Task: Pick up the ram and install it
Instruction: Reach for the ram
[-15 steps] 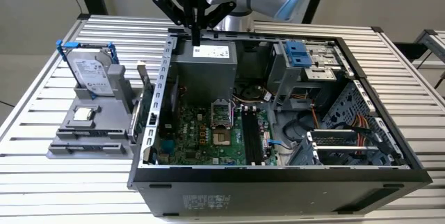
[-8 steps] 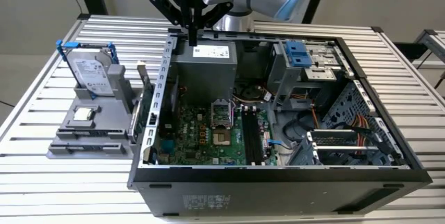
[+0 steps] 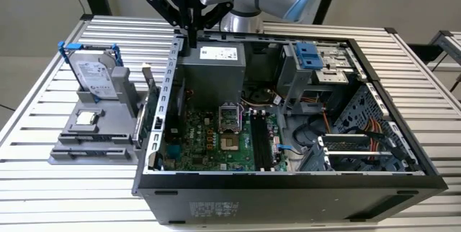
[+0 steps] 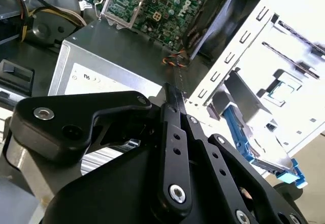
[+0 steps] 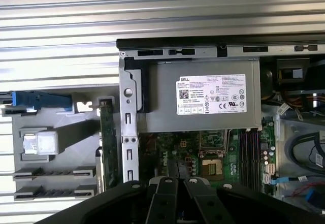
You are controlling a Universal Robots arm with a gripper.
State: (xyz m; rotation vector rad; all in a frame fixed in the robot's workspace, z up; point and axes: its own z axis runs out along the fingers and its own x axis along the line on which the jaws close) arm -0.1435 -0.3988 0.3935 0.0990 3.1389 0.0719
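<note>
Ram (image 3: 92,147) appears to sit edge-up in the grey holder (image 3: 65,159) at the frame's lower left, long axis running front to back in the exterior view. The fingers (image 3: 193,39), pressed together and empty, hang at upper centre above the power supply (image 3: 216,67), so the ram lies down and left of them.

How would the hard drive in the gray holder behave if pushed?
Likely rigid and heavy for its size: the hard drive looks metal-cased. Standing on edge in the gray holder, it could tip under a sideways push, though the holder's slot probably steadies it.
</note>
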